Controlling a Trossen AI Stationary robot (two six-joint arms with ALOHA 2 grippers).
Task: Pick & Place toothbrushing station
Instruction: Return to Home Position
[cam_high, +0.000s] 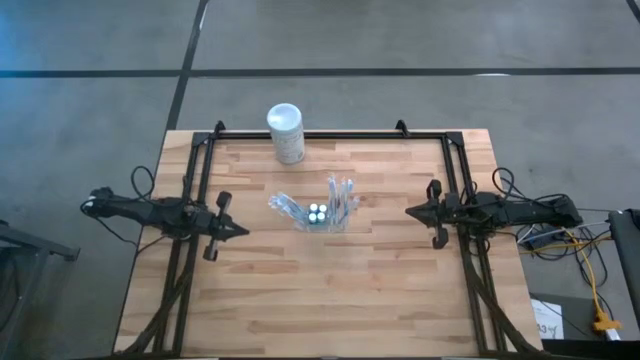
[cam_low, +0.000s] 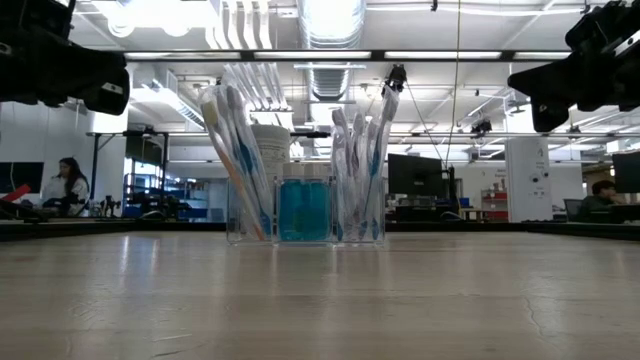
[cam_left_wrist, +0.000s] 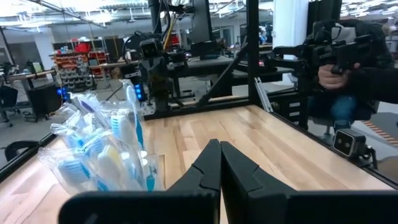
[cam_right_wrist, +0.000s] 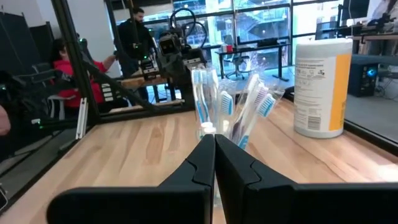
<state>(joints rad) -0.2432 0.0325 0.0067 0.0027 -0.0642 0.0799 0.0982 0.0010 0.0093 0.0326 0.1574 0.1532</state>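
At centre left of the high view, the left claw (cam_high: 238, 230) hangs over the worktop (cam_high: 300, 300) with its fingers pressed together on nothing. It is well apart from the toothbrushing station (cam_high: 318, 213), which stands in the middle of the frame. The likeliest trouble starts on this side. A bundle of wrapped toothbrushes (cam_high: 285, 208) leans out over the station's rim towards this claw, so a careless sweep inward could catch the wrappers and drag or tip the holder. The holder looks light and top-heavy, so a small knock might be enough. The white canister (cam_high: 286, 132), at upper centre, stands clear of both arms. At centre right, the right claw (cam_high: 412, 211) is also closed and empty. It poses the same risk to the more upright brushes on that side.

In the low view the station (cam_low: 305, 212) is a clear, colourless holder sitting flat on the boards. Brushes fan out to the left, something blue fills the middle compartment, and a tighter sheaf of brushes rises on the right, well above the rim.
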